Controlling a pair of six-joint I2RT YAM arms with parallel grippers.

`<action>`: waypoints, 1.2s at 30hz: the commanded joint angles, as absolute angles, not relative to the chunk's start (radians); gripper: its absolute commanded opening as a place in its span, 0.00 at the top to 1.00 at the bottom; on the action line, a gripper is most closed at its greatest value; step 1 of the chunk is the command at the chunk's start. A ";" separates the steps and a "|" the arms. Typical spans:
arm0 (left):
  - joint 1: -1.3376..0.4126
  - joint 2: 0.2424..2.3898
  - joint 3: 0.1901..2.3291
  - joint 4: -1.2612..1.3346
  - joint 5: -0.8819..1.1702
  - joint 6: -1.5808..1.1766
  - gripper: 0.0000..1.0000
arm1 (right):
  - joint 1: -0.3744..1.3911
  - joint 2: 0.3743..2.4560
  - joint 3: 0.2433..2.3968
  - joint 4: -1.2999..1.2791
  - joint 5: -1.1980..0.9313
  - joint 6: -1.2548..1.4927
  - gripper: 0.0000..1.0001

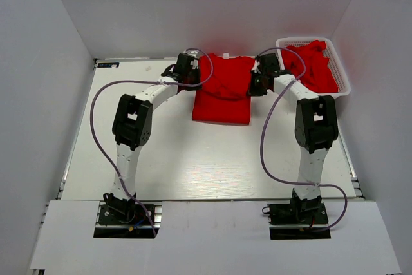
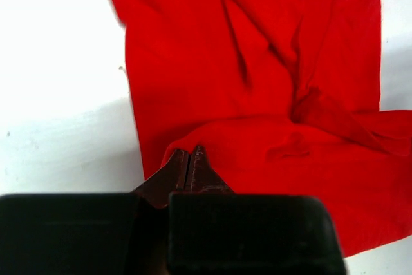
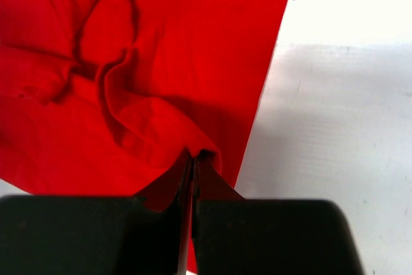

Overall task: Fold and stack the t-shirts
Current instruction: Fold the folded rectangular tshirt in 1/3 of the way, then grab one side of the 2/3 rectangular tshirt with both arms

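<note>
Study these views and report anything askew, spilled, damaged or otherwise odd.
Nothing spilled or damaged. The bright red cloth t-shirt lies half folded, its far part rumpled; more red cloth lies crumpled in the white mesh basket.

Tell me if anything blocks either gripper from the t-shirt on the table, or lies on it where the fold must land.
Nothing visible does. The left gripper and right gripper are both shut on the t-shirt; the white mesh basket stands off to its right.
</note>
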State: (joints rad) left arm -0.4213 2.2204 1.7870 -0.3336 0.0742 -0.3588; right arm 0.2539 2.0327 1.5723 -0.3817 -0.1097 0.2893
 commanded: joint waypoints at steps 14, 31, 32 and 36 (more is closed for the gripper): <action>-0.313 2.433 2.235 -0.238 0.159 -0.434 0.01 | 0.124 2.355 2.105 -0.284 -0.373 0.535 0.10; -0.359 1.956 1.467 -0.203 0.256 -0.299 0.01 | 0.175 1.760 1.223 -0.120 -0.325 0.324 0.10; -0.373 1.945 1.439 -0.202 0.247 -0.299 0.01 | 0.176 1.732 1.197 -0.095 -0.328 0.322 0.10; -0.400 1.931 1.362 -0.209 0.232 -0.279 0.01 | 0.179 1.720 1.091 -0.084 -0.362 0.325 0.10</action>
State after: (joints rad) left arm -0.3866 1.9804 1.3933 -0.2070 0.2245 -0.3130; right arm 0.1791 1.7306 1.1309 -0.1276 -0.3412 0.3473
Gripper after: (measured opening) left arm 0.986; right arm 0.904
